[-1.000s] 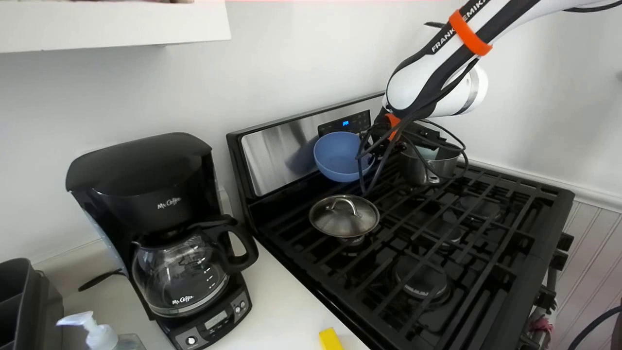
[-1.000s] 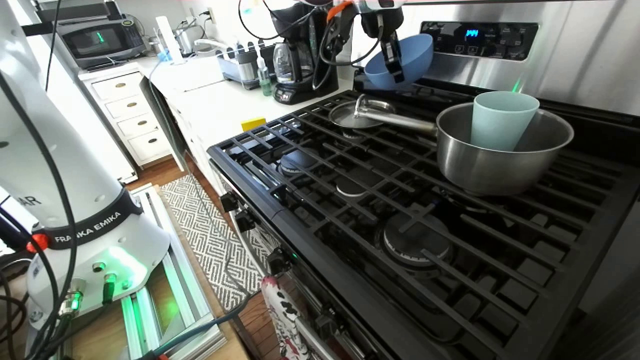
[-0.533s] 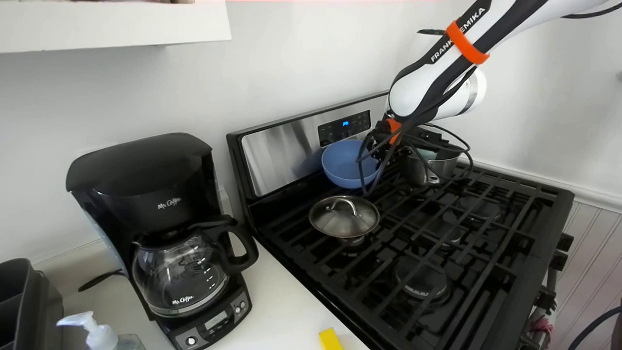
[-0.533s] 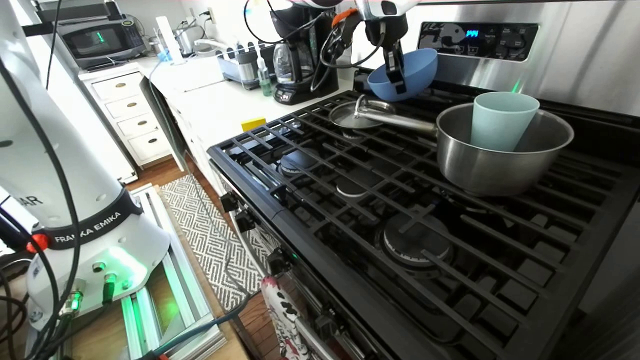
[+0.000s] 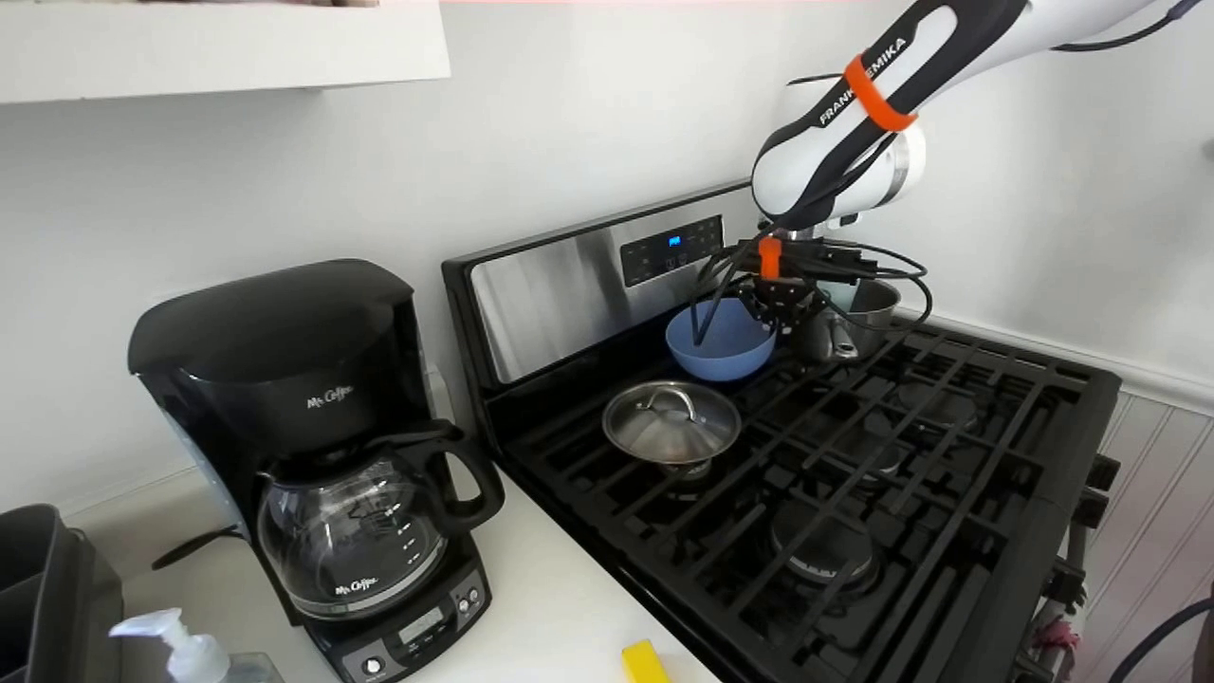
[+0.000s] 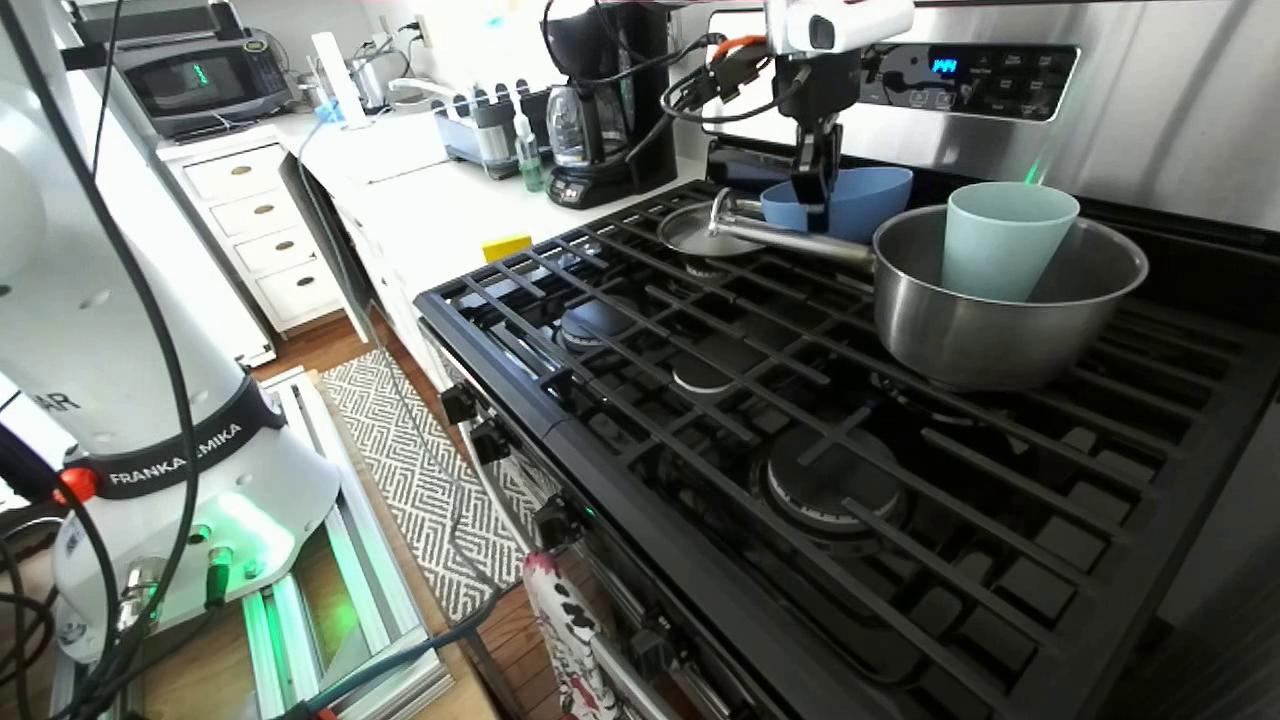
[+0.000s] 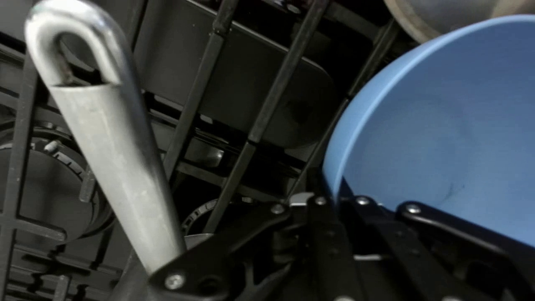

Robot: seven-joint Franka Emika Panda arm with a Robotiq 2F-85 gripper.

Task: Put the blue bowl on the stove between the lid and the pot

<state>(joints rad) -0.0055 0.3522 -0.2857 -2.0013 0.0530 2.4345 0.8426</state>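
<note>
The blue bowl point(image 5: 721, 349) is at the back of the black stove point(image 6: 660, 420), between the silvery lid point(image 5: 671, 434) and the metal pot point(image 6: 985, 345). It is nearly level, low over the grates; I cannot tell if it touches them. My gripper point(image 7: 334, 186) is shut on the bowl's rim, one finger inside and one outside. The bowl fills the right of the wrist view point(image 7: 434, 138). The pot's handle point(image 7: 113, 163) lies left of my fingers there. In an exterior view the handle passes in front of the bowl's base point(image 6: 865, 200) and hides it.
A pale green cup point(image 6: 1005, 240) stands in the pot. The stove's back panel point(image 5: 560, 304) rises close behind the bowl. A coffee maker point(image 5: 313, 427) and a yellow block point(image 5: 646, 661) are on the counter beside the stove. Cables point(image 5: 887, 261) loop around my wrist.
My gripper has lowered the bowl and carried it away from the lid toward the pot. The bowl has gone from tilted to nearly level. The lid and the pot have not moved.
</note>
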